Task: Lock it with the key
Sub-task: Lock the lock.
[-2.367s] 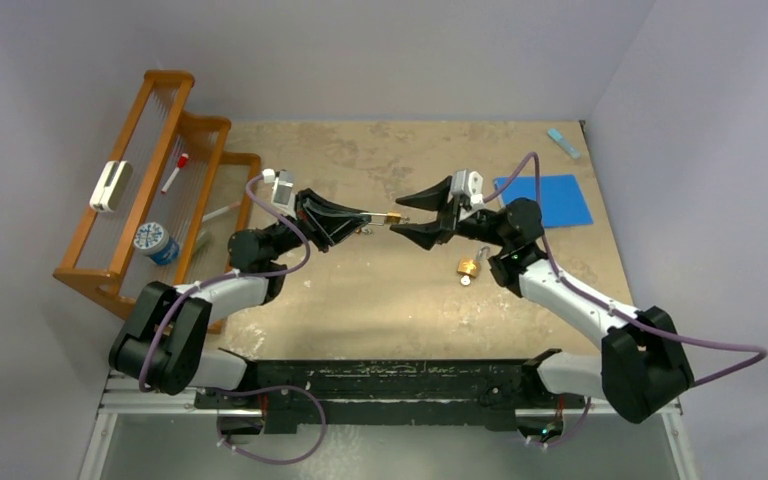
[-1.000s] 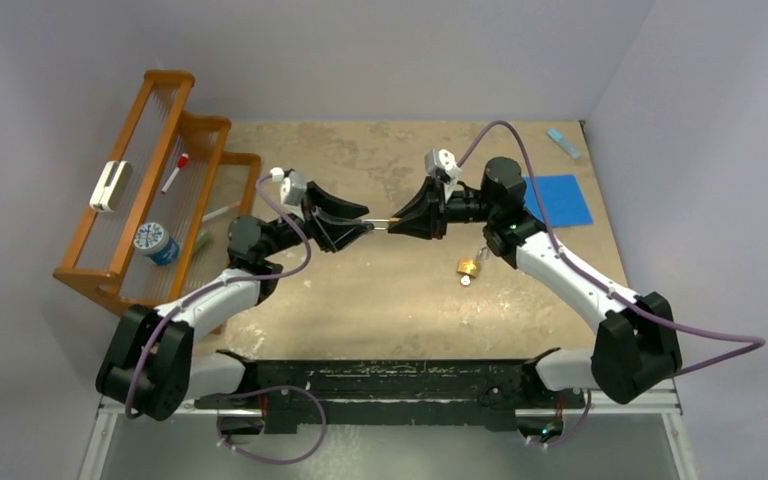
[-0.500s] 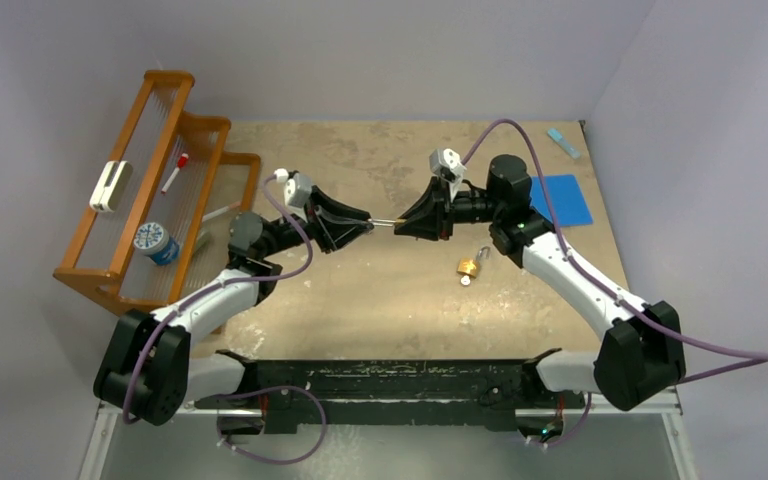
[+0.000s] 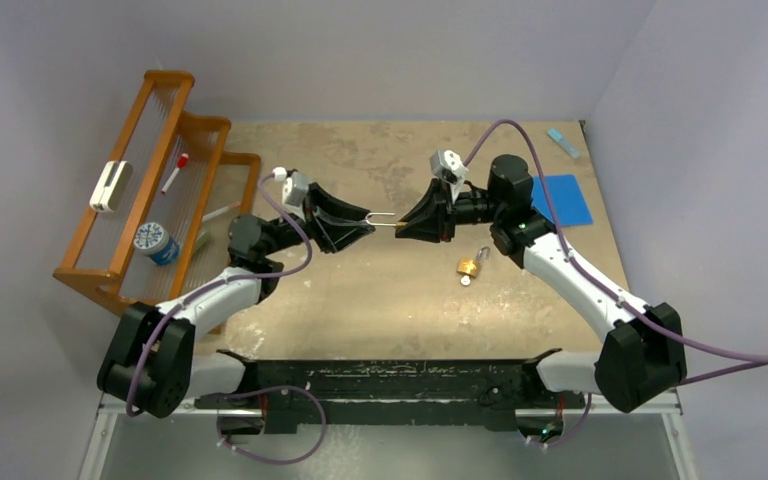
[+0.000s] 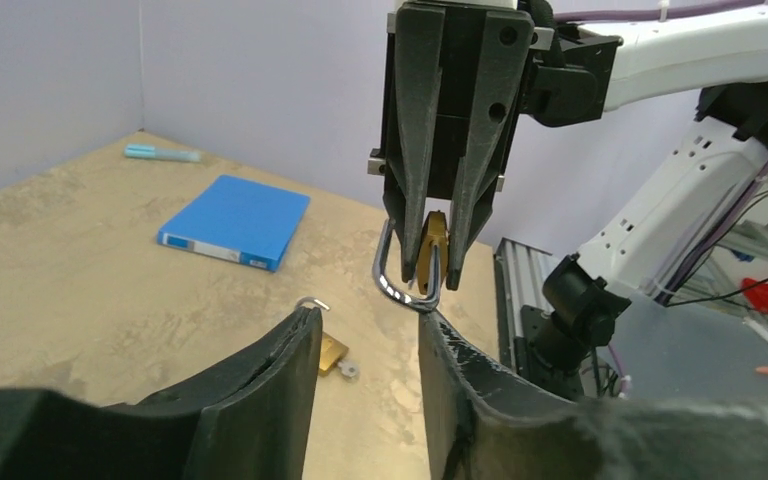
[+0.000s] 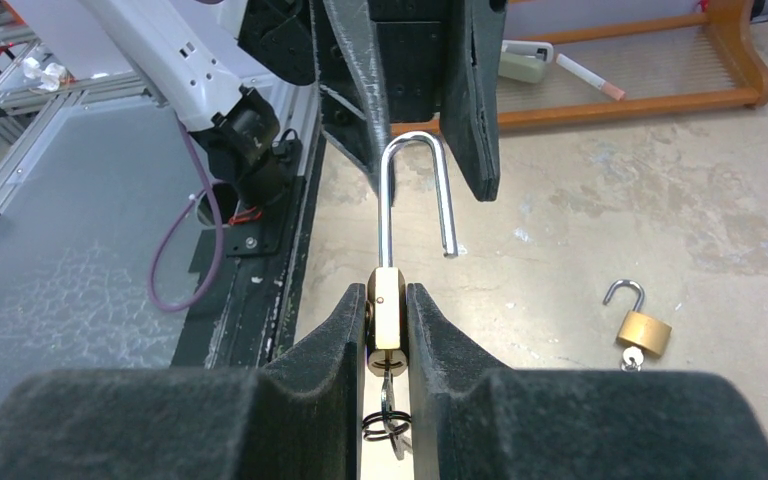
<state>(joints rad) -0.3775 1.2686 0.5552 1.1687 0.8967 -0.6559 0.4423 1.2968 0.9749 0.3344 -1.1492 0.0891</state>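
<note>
Right wrist view: the right claw (image 6: 388,296) is pinched on the brass body of a padlock (image 6: 387,318), one pad on each flat face. The shackle (image 6: 416,190) stands open: its long leg runs out of the body and bends over, and its free end hangs in the air clear of the body. Under the body a key ring (image 6: 387,424) hangs between the fingers; the key itself is mostly hidden there.

The bend of the shackle reaches toward the left claw (image 5: 370,320), whose two fingers are spread with a clear gap. In the left wrist view the bend lies just off the tip of one finger (image 5: 460,390); whether it touches I cannot tell.

From the top view the two claws meet tip to tip in the air over the middle of the bench (image 4: 360,300), with the padlock between them. A second padlock (image 4: 470,267), also open, lies on the bench nearer the right edge, a small key (image 4: 465,281) at its base. A blue book (image 4: 560,200) lies flat by the right edge, and a pale blue marker (image 4: 563,142) sits in the far right corner. Along the left edge stands a wooden rack (image 4: 170,78) holding a white eraser (image 4: 111,186), a red-capped pen (image 4: 174,172) and a blue-and-white roll (image 4: 154,240).
</note>
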